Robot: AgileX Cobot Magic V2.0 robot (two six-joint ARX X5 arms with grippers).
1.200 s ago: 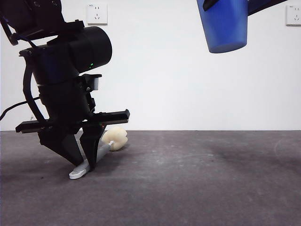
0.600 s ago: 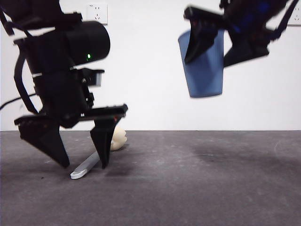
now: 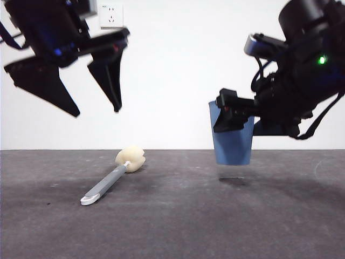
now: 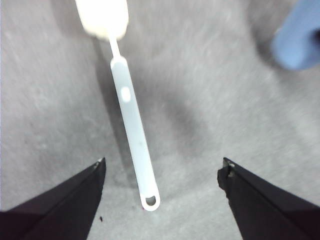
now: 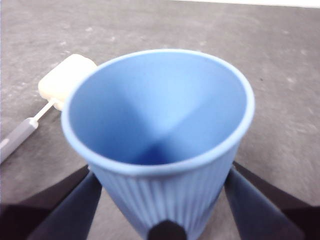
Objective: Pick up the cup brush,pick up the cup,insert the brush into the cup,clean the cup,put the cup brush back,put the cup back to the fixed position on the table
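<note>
The cup brush (image 3: 110,182) lies flat on the table (image 3: 178,226) at the left, its cream sponge head (image 3: 131,159) toward the back; the left wrist view shows its grey handle (image 4: 132,135) lying free. My left gripper (image 3: 94,108) hangs open well above it, holding nothing. On the right, my right gripper (image 3: 237,116) is shut on the blue cup (image 3: 233,143), upright and hovering just over the table. In the right wrist view the cup (image 5: 160,125) sits mouth-up between the jaws, with the sponge head (image 5: 67,80) beyond it.
A white wall with a socket (image 3: 111,16) stands behind the table. Bare grey tabletop stretches between the brush and the cup and across the front. The cup also shows as a blurred blue shape (image 4: 300,40) in the left wrist view.
My left gripper opened, let go of the brush handle and rose high above it. My right gripper brought the cup down from the top of the view to just above the table.
</note>
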